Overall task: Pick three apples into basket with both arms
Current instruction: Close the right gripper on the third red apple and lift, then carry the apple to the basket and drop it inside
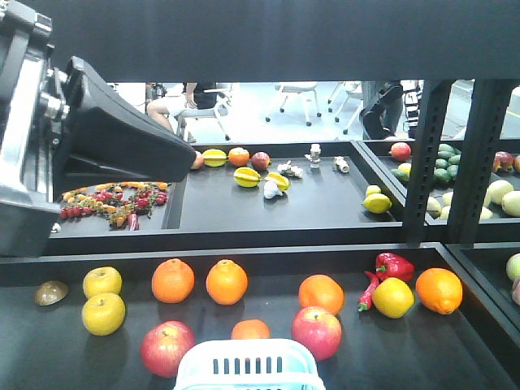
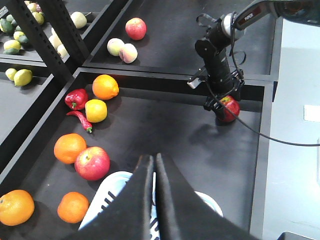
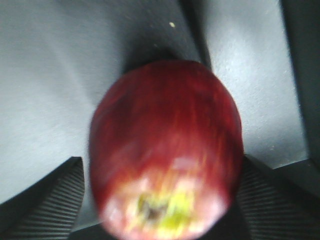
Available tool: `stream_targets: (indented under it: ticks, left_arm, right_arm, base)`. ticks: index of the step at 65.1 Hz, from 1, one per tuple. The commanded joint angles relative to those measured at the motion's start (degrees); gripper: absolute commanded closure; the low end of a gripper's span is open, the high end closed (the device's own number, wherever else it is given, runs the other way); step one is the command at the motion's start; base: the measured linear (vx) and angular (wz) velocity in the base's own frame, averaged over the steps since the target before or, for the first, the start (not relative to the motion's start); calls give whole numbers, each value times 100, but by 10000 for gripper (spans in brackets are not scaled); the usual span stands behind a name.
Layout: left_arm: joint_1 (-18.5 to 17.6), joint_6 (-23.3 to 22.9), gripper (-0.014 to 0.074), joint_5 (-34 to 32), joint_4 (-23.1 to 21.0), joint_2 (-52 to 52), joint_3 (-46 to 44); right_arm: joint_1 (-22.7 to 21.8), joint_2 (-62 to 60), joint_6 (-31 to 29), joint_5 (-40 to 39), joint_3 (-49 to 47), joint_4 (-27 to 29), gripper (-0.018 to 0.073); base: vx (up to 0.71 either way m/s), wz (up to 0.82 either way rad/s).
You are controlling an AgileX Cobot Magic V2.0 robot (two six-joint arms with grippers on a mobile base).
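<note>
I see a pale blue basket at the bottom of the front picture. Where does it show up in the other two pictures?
Exterior front-facing: the basket sits at the bottom centre, cut off by the edge.
Left wrist-mounted: bottom centre, partly hidden behind the shut left claw.
Right wrist-mounted: not in view; a dark red apple between the right claw's fingers fills it.
Shared landmark: the big pinkish-red apple right beside the basket.

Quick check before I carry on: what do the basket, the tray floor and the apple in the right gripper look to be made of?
Basket: pale aqua moulded plastic, going by the even slots and smooth rim. Tray floor: black matte sheet with soft sheen; material unclear. Apple between the right gripper's ribbed pads: glossy streaked red skin with a yellowish dimple; real or imitation, I cannot tell.
</note>
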Motion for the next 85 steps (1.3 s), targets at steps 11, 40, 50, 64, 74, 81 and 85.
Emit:
stream_targets:
  ticks: [11, 40, 50, 64, 74, 81, 85]
  left_arm:
    - [-26, -59, 604, -200, -197, -113, -137]
    - [-26, -59, 604, -200, -197, -113, -137]
    - [-26, -59, 604, -200, -197, -113, -137]
    - [-26, -59, 604, -200, -197, -113, -137]
    - [-26, -59, 604, -200, -197, -113, -137]
    - [-26, -59, 604, -200, -197, -113, -137]
    - [-26, -59, 604, -200, -197, -113, -137]
  right_arm:
    - [-32, -235, 27, -57, -121, -134, 137]
    - [-17, -683, -193, -317, -126, -34, 220]
    - [-17, -1324, -748, -399, -126, 627, 220]
    - [451, -2398, -2265, -235, -126, 2784, 220]
    - [1510, -3067, -2958, 170, -126, 3787, 220]
    - [2347, -3409, -2727, 389, -126, 3947, 230]
    - [2837, -3575, -2439, 363, -126, 3907, 247]
  base:
    - [0, 0]
    - [0, 0]
    - [0, 0]
    - [0, 0]
    - [0, 0]
    - [0, 0]
    - [0, 0]
